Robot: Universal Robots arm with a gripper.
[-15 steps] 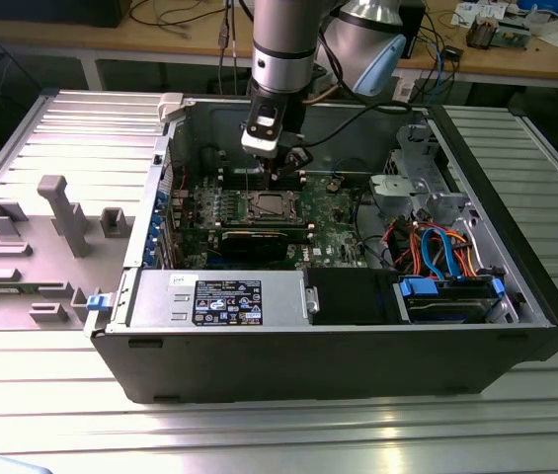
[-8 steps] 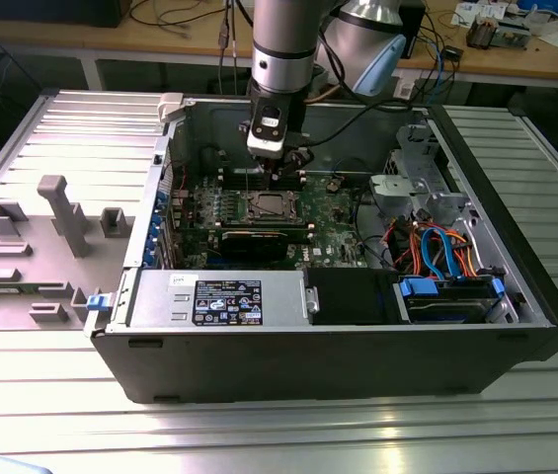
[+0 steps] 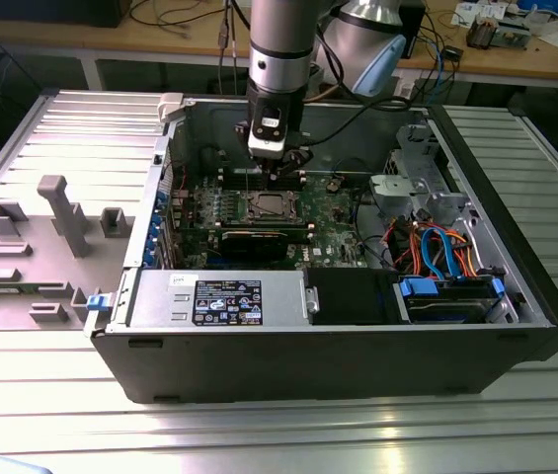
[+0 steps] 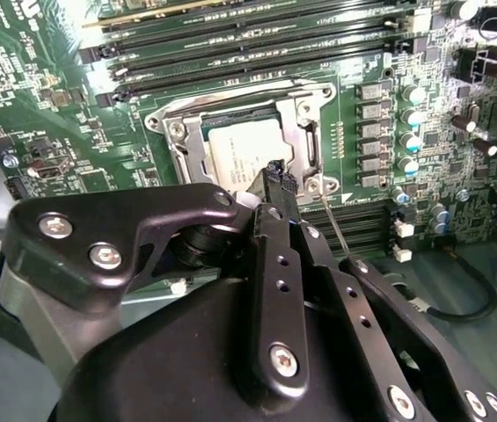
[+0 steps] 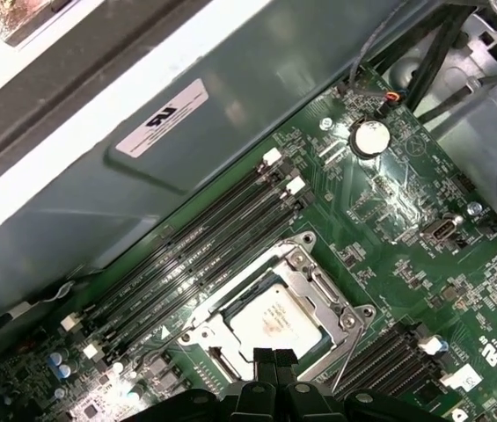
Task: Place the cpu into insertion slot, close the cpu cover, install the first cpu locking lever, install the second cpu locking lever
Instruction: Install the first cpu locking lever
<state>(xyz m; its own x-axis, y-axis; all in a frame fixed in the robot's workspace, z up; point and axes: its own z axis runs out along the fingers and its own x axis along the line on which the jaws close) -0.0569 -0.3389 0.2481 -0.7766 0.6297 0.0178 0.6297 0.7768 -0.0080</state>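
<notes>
1 cpu [image 5: 276, 321], 1 cpu cover [image 5: 325, 287], 1 tool [image 5: 274, 355]

Open computer case [image 3: 308, 360] around the tool [image 3: 288, 170], memory slots [image 5: 204, 255] just beside it, black expansion card [image 3: 259, 240] near it, coin battery [image 5: 371, 138] farther off, labelled power supply [image 3: 219, 301] and blue and orange cables [image 3: 437, 247] well apart from it, grey fixtures [image 3: 61, 212] on ribbed counter [image 3: 259, 434]

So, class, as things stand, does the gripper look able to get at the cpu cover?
Likely yes: the gripper hangs close above one edge of the cpu cover, with nothing between them, and the case stands open.
</notes>
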